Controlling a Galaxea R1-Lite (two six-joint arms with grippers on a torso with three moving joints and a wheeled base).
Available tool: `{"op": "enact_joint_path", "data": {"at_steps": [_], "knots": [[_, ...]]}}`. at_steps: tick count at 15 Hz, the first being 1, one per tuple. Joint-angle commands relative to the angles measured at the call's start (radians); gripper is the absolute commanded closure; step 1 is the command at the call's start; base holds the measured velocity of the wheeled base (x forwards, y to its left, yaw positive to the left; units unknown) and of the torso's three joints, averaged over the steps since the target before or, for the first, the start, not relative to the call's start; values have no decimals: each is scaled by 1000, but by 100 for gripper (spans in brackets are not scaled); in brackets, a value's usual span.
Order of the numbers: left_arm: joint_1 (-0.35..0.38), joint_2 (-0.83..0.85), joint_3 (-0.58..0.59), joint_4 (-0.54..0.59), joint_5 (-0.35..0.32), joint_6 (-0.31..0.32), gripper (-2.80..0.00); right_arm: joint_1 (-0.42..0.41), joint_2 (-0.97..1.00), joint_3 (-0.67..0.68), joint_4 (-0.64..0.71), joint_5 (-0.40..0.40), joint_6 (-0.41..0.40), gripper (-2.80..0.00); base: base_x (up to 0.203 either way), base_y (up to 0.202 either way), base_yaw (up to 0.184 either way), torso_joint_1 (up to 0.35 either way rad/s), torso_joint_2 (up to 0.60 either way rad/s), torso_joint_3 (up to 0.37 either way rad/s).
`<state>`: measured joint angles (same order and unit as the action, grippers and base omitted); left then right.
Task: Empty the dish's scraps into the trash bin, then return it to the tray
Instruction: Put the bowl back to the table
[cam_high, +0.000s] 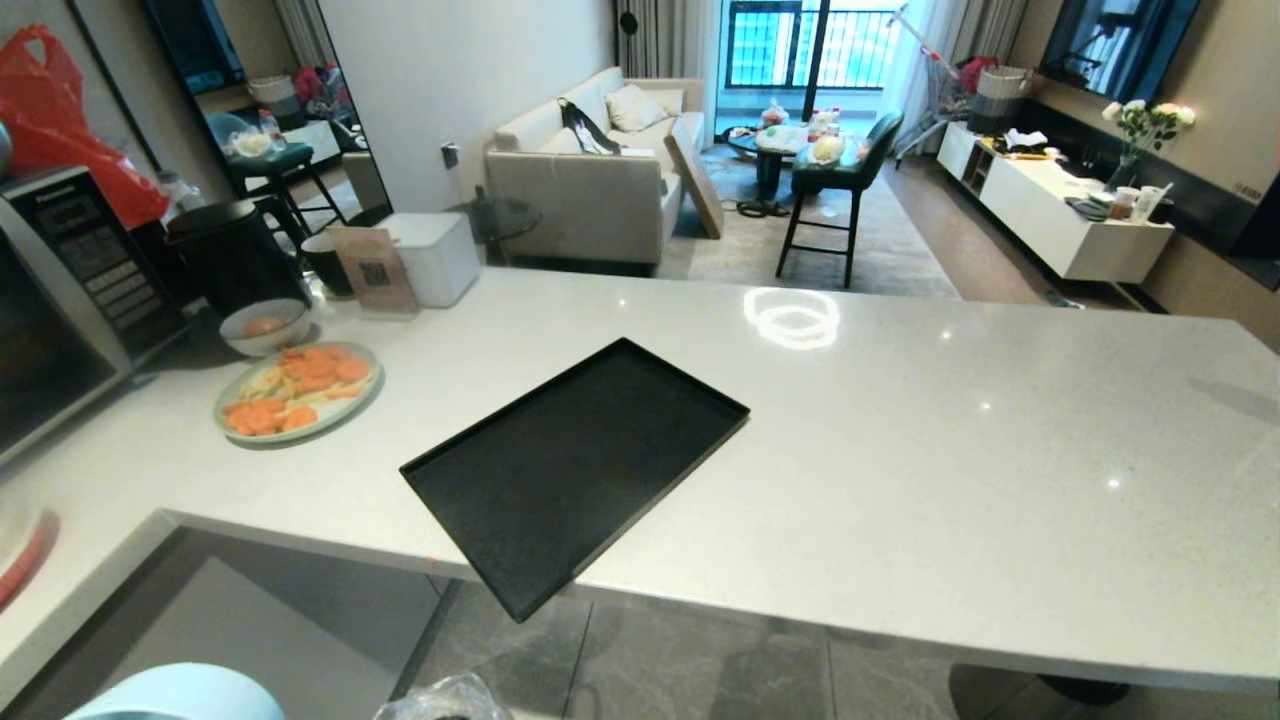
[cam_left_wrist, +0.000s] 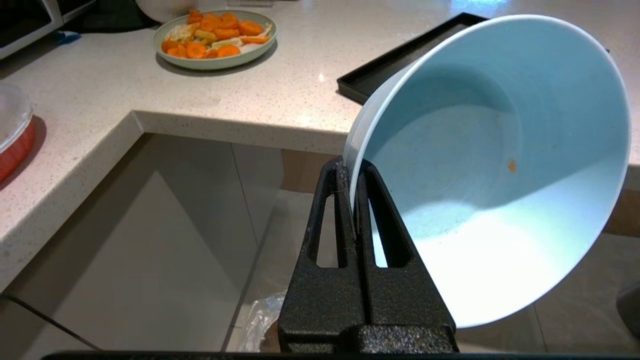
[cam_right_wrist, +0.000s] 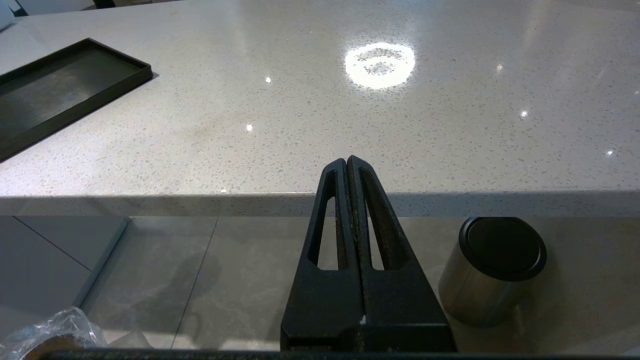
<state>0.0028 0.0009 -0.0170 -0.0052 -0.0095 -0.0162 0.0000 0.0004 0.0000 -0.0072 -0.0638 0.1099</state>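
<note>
The left gripper (cam_left_wrist: 352, 170) is clamped on the rim of the one pale light-blue bowl (cam_left_wrist: 495, 165), tipped on its side in front of the counter edge and empty but for an orange speck; the right gripper (cam_right_wrist: 347, 162) hangs pressed together, holding nothing. Beneath are one bag-lined trash bin (cam_high: 440, 700) and one black-topped steel cylinder (cam_right_wrist: 492, 270). The speckled white counter (cam_high: 950, 430) carries one black tray (cam_high: 575, 465), overhanging its edge, one green plate of carrot slices (cam_high: 297, 390) and one white bowl (cam_high: 264, 327), with a living room behind.
</note>
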Motion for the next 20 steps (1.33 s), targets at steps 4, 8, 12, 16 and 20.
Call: {"op": "enact_joint_path", "data": {"at_steps": [4,8,12,16,20], "knots": [[0,15,-110,103,-4,-2,0,0,1,0,0,-1,1,0,0,0,0,0,0,0],[0,61,-191,257,-1,-4,0,0,0,0,0,-1,1,0,0,0,0,0,0,0],[-12,206,-223,270,-1,-3,0,0,0,0,0,-1,2,0,0,0,0,0,0,0],[-39,439,-273,268,-4,-2,0,0,0,0,0,-1,1,0,0,0,0,0,0,0],[-62,687,-371,266,-6,-1,0,0,0,0,0,-1,1,0,0,0,0,0,0,0]]}}
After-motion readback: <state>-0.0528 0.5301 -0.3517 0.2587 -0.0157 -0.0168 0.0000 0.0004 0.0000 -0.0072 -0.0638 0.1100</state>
